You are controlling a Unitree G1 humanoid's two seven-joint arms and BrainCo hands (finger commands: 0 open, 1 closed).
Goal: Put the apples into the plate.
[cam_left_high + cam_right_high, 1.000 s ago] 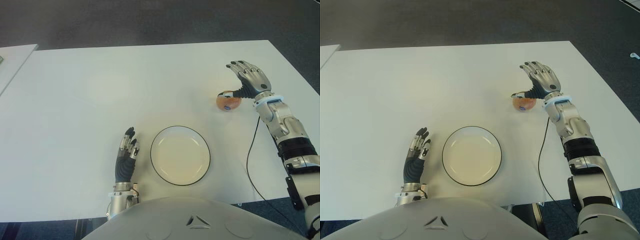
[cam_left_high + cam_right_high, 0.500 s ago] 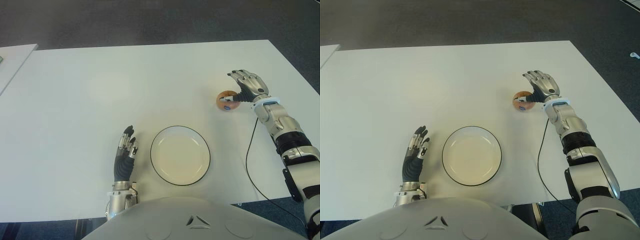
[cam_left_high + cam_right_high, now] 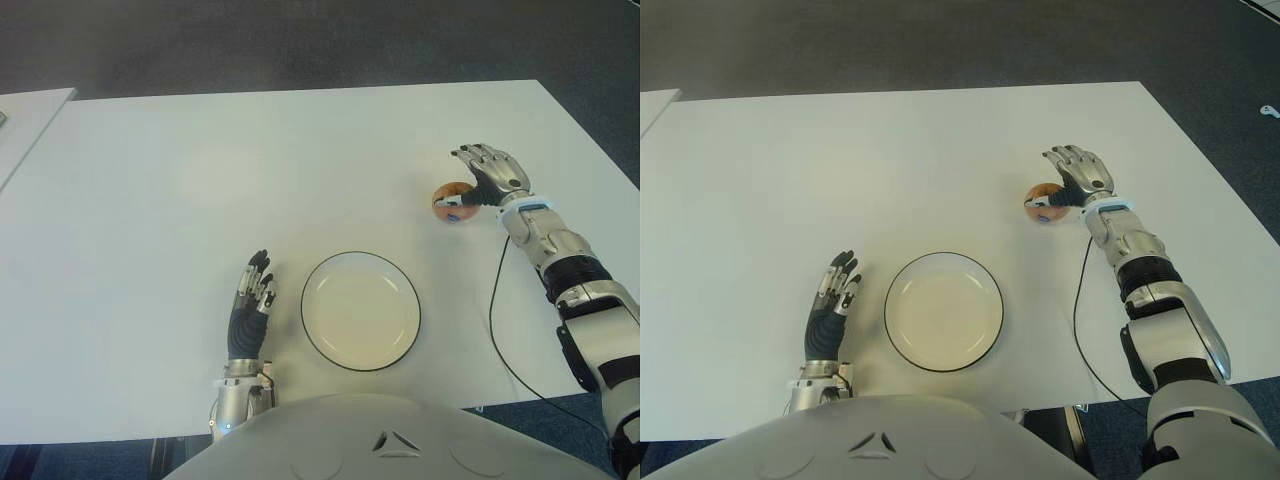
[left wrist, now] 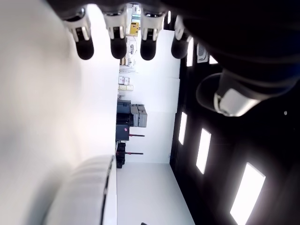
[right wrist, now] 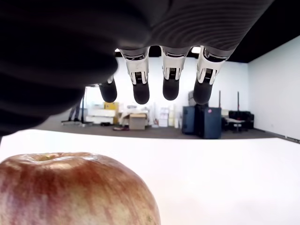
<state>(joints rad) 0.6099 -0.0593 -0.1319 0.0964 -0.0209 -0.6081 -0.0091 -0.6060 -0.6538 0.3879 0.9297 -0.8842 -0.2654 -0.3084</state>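
Note:
A single red-yellow apple (image 3: 449, 199) sits on the white table (image 3: 200, 200), right of centre. My right hand (image 3: 484, 172) hovers over its right side, with the thumb low beside the fruit. In the right wrist view the fingers (image 5: 170, 75) stretch straight out above the apple (image 5: 70, 187) without closing on it. The empty white plate (image 3: 360, 310) with a dark rim lies near the front edge, well left of and nearer than the apple. My left hand (image 3: 251, 308) shows just left of the plate, fingers extended and holding nothing.
A thin black cable (image 3: 497, 305) runs from my right arm across the table toward the front edge. The table's right edge passes close to my right forearm. A second white table corner (image 3: 30, 115) shows at the far left.
My right hand has come down from above and behind the apple to sit low over it, with the forearm dropping toward the table. The apple, plate and left hand have not moved.

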